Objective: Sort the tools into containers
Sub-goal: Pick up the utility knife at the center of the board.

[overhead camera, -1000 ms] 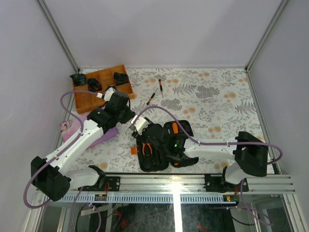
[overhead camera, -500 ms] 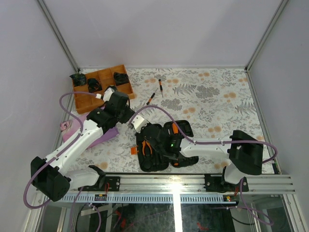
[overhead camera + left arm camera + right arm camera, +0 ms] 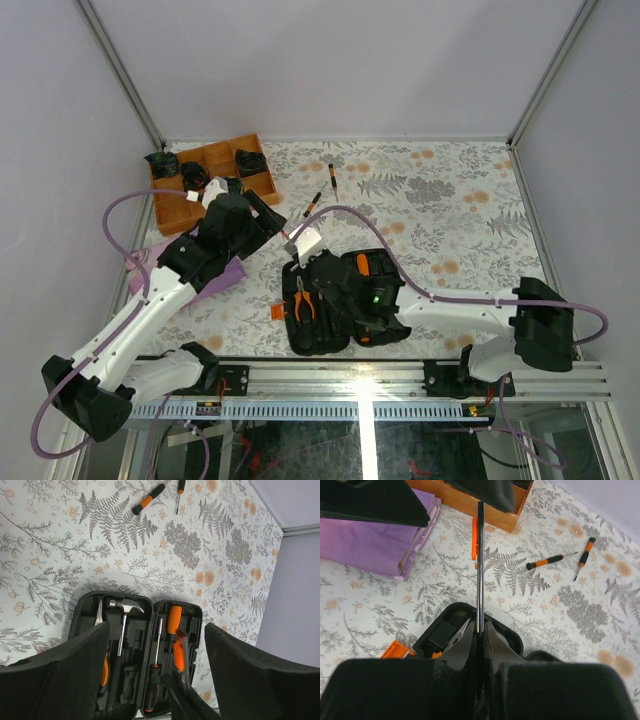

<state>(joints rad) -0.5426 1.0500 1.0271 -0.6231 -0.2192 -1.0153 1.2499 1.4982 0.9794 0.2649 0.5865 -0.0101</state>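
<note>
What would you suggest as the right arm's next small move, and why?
Probably draw the right gripper back over the open tool case and lower its utility knife towards a slot. It is shut on the knife's body, the left gripper stands wide open either side of it, and the case lies open below.

floral table (image 3: pixel 450 200) carries open tool case (image 3: pixel 312 343), two short drivers (image 3: pixel 313 204), wooden tray (image 3: pixel 175 208), purple cloth (image 3: pixel 228 273).

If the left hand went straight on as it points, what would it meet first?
Probably the utility knife gripped by the right hand, blurred just ahead of the left hand; the open tool case lies behind it. Depth is unclear.
</note>
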